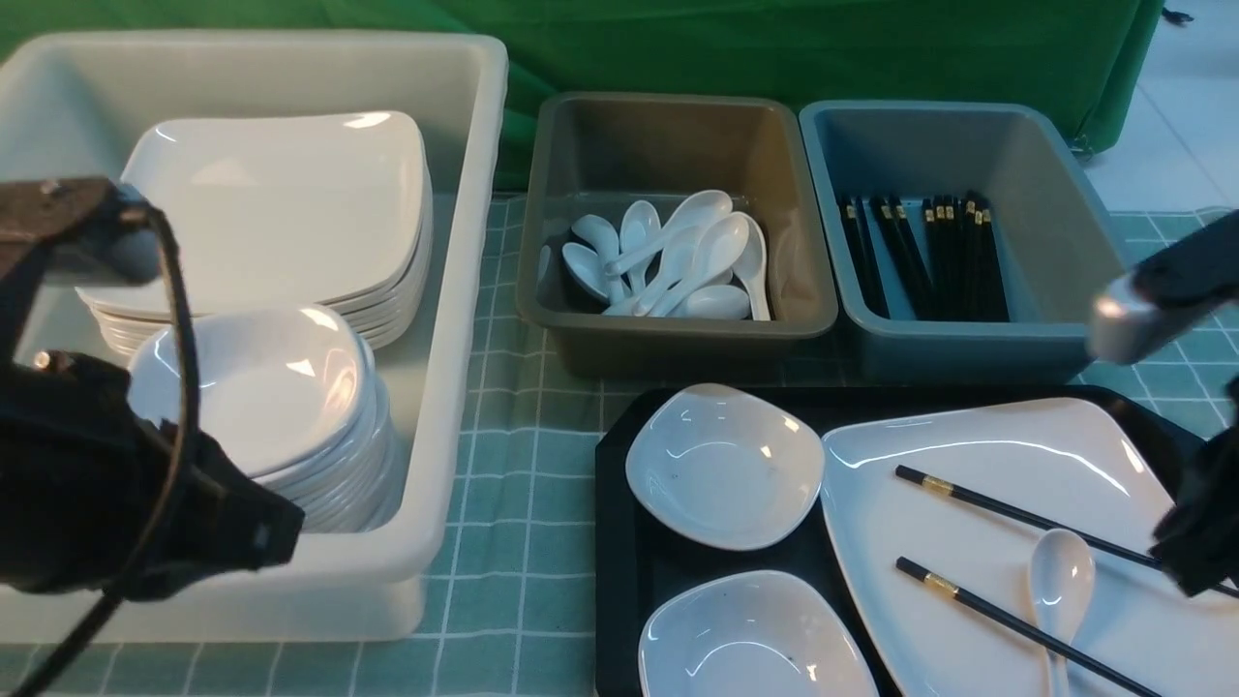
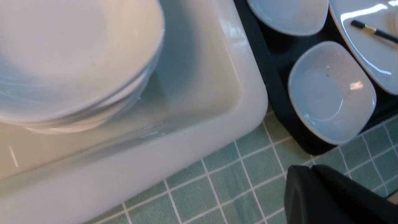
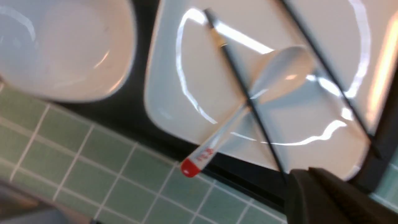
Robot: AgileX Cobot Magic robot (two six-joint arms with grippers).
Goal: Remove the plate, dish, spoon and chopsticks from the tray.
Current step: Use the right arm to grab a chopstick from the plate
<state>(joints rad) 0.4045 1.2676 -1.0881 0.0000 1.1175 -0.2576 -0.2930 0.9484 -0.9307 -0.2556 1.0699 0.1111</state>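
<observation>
left gripper (image 1: 254,530) is hanging pinched together by the white tub (image 1: 455,290), holding nothing. the tray (image 1: 619,581) is carrying the plate (image 1: 1016,455), with the chopsticks (image 1: 1007,507) and spoon (image 1: 1062,571) lying on it. those sticks are looking light, stiff and slippery on the glaze, so pinching mid-shaft seems best. right gripper (image 1: 1200,547) is moving with jaws together, well above the tray and sticks.
</observation>
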